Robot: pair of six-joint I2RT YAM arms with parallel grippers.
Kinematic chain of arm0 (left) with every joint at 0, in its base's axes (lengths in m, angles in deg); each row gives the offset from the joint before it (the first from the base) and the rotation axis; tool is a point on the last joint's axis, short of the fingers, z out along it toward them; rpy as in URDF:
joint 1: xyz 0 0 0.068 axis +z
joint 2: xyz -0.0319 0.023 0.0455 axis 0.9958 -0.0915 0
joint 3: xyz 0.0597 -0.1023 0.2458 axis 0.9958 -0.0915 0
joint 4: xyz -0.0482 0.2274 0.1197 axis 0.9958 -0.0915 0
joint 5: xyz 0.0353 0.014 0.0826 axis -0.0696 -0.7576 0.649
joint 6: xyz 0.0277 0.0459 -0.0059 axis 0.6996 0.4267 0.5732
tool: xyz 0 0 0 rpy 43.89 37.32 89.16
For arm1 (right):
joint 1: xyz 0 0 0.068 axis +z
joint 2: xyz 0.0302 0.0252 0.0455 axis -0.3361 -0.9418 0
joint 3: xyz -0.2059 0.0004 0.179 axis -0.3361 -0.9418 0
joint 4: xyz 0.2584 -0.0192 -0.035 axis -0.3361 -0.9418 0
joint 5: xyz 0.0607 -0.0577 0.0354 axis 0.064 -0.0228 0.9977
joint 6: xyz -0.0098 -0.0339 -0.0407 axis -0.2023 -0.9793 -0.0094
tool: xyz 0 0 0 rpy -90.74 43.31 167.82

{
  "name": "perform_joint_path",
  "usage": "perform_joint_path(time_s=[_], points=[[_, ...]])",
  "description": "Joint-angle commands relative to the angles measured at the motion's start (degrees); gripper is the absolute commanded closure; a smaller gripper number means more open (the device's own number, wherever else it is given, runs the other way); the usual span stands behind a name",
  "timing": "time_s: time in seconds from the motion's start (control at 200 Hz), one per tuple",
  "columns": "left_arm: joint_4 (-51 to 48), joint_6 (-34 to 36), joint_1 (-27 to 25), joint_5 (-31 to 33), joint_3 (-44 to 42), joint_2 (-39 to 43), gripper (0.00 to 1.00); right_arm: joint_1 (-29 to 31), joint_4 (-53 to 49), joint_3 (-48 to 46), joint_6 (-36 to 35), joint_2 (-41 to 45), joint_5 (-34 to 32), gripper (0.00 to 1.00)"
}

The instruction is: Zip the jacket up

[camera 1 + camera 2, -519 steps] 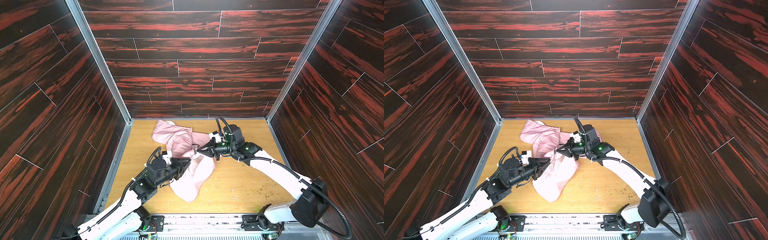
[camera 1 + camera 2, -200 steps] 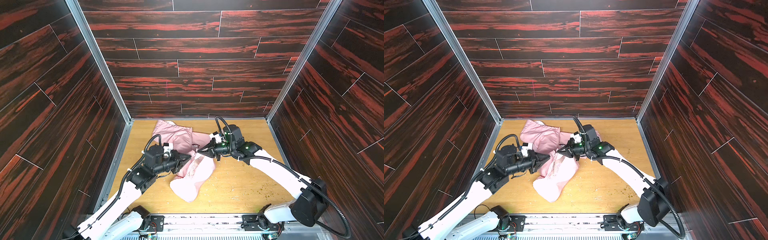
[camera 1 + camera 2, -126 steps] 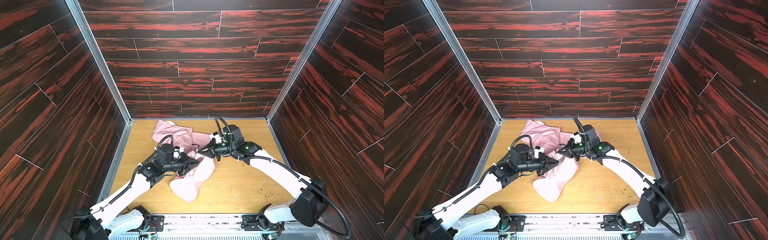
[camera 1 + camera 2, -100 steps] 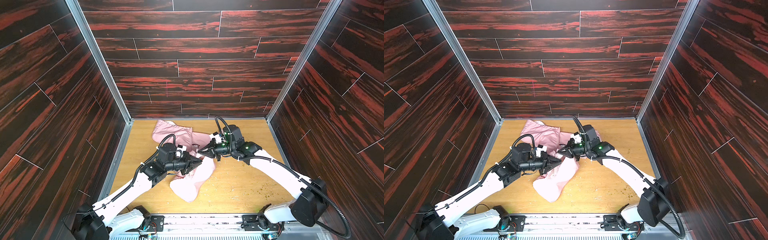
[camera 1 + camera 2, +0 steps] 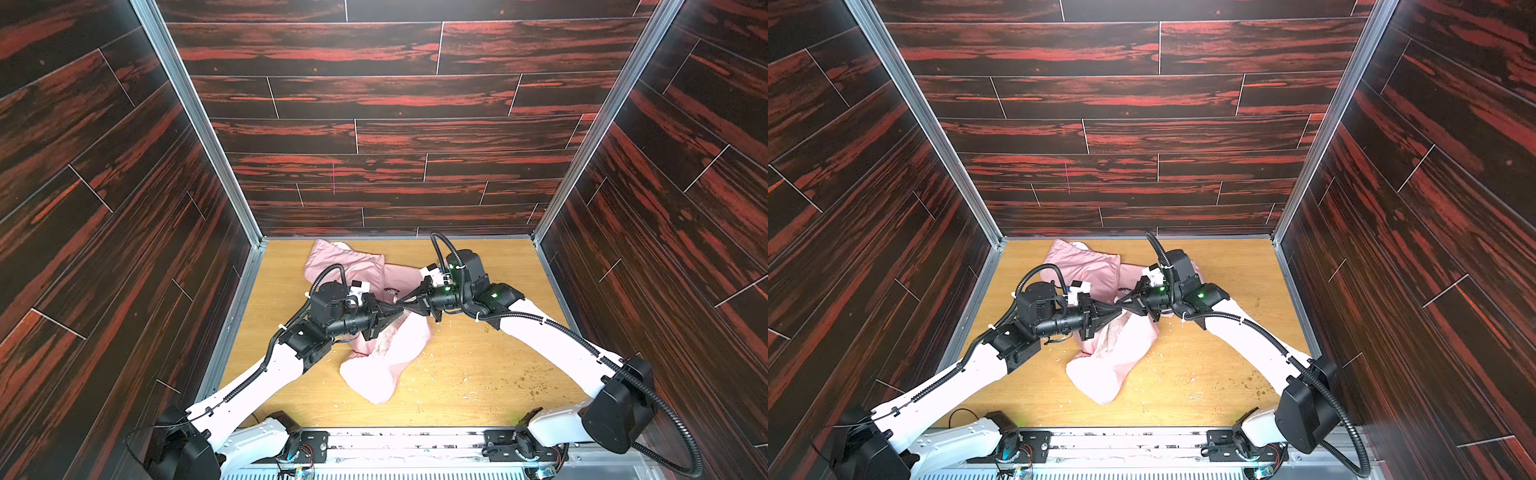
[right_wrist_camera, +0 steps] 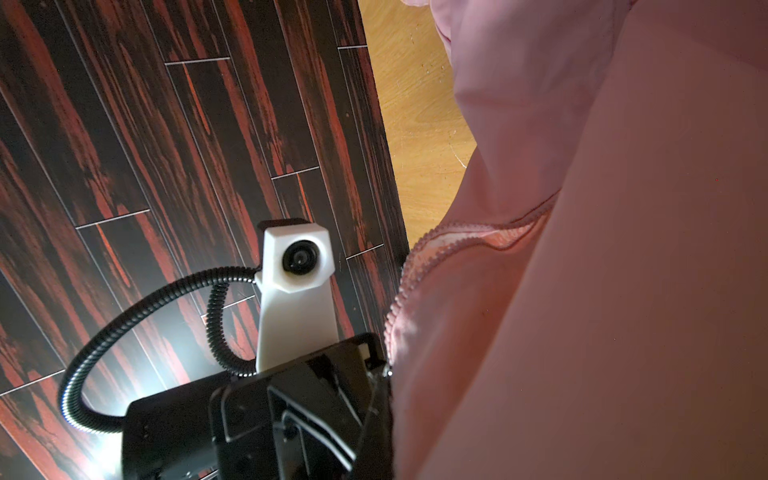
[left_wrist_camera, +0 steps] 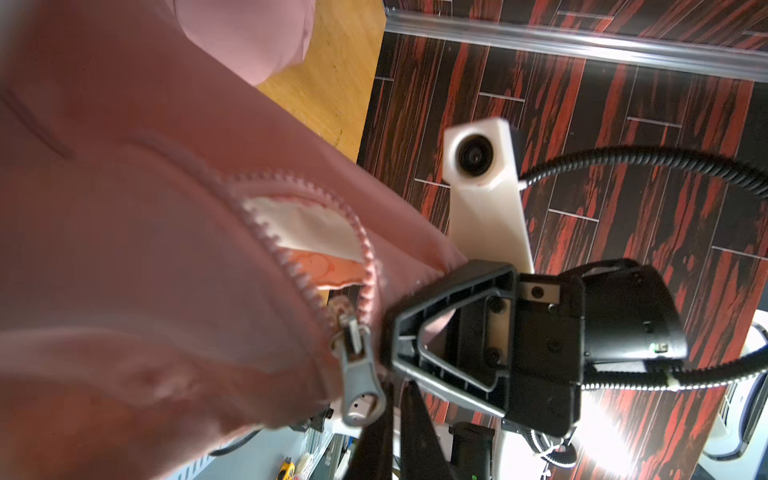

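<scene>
My left gripper (image 5: pixel 395 311) is clenched. Its two fingers (image 7: pixel 419 432) are drawn almost together, with only a sliver between them. The tips sit against the cloth just beside the grey zipper pull (image 7: pixel 357 386), and I cannot tell whether they pinch any of it. My right gripper (image 5: pixel 406 302) is clamped on the front edge of the jacket (image 5: pixel 374 365), holding that fold up off the board (the left wrist view shows the cloth running straight into its tip). In both top views the two grippers meet nose to nose near the middle of the table (image 5: pixel 478 374).

The jacket runs from the 11 o'clock corner, where one part lies flat close to the back wall (image 5: pixel 374 187). It passes through the centre and ends at about 7 o'clock, where a pale end rests on the board. The dark chest emblem (image 5: pixel 390 291) shows just at 12 o'clock of the gripper tips. Past the slider the zipper teeth (image 7: pixel 291 266) part around an oval gap that shows pale lining.

For moving, I have bare board from 2 through 5 o'clock, with specks (image 5: pixel 536 388) scattered at 4 o'clock. At 9 o'clock only a narrow strip of board lies between my left elbow and the metal rail (image 5: pixel 235 307) of the side wall.

Count: one jacket, one pull, two rows of teeth, two arms, two grippers, three panelled walls.
</scene>
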Motion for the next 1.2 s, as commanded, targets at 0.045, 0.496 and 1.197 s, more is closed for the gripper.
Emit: perform_joint_path(time_s=[0.045,0.496,1.197], points=[[-1.3,1.7,2.0,0.4,-0.4,2.0,0.92,0.0,-1.0,1.2,-0.7,2.5,0.1,1.00],[-0.9,2.3,4.4,11.7,0.9,-0.1,0.93,0.0,-1.4,-0.1,-0.9,3.9,0.5,1.00],[-27.6,-12.0,-16.6,38.5,5.3,16.5,0.48,0.0,3.1,-1.2,-1.9,-1.0,-2.2,1.00]])
